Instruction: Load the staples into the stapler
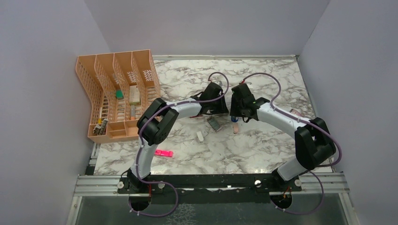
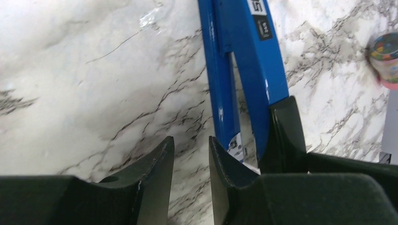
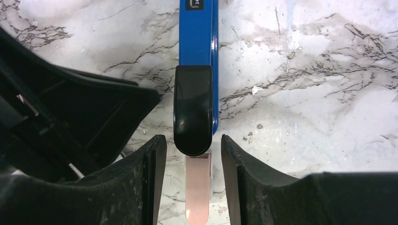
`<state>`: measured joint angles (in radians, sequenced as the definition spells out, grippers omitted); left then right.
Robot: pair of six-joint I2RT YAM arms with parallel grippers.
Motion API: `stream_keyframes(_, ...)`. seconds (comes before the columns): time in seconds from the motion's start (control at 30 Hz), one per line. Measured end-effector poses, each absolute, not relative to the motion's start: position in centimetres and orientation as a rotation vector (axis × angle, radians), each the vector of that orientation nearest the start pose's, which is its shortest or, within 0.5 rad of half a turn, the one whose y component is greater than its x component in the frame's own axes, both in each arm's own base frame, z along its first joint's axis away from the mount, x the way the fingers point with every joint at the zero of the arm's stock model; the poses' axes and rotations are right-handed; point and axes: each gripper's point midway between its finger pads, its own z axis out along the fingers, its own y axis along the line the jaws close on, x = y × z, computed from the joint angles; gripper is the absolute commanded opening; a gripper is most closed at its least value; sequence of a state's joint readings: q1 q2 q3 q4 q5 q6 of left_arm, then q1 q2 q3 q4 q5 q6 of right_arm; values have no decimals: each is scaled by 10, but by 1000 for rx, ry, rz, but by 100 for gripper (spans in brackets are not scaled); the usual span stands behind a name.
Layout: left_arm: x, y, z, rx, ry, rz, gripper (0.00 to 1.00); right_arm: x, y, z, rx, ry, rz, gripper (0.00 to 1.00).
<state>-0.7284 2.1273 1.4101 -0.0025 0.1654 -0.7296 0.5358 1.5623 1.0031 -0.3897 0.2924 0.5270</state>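
Blue stapler [image 3: 197, 37] lies unheld: left gripper [image 2: 190, 154] and right gripper [image 3: 192, 145] both gape, empty. A nudge from either finger could skid it away.

Blue stapler [image 2: 256, 61], left wrist view: white label [image 2: 256, 6] with a dark character like "S", cropped at the frame edge | smaller black tag [image 2: 264, 31], print too fine to read | right wrist view: black patch [image 3: 197, 4], apparently "24", cropped above.
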Motion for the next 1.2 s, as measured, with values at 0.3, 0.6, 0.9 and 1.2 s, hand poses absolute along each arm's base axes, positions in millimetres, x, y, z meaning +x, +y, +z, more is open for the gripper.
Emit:
stream_keyframes(0.3, 361, -387, 62, 118, 2440, -848, 34, 334, 161, 75, 111, 2473, 68, 29)
stream_keyframes(0.6, 359, -382, 110, 142, 2342, -881, 35, 335, 163, 56, 117, 2513, 45, 29)
stream_keyframes(0.9, 350, -363, 139, 151, 2283, -844, 52, 339, 162, 85, 128, 2460, 63, 60)
stream_keyframes(1.2, 324, -301, 190, 114, 2158, -705, 77, 326, 145, 230, 192, 2102, 250, 100)
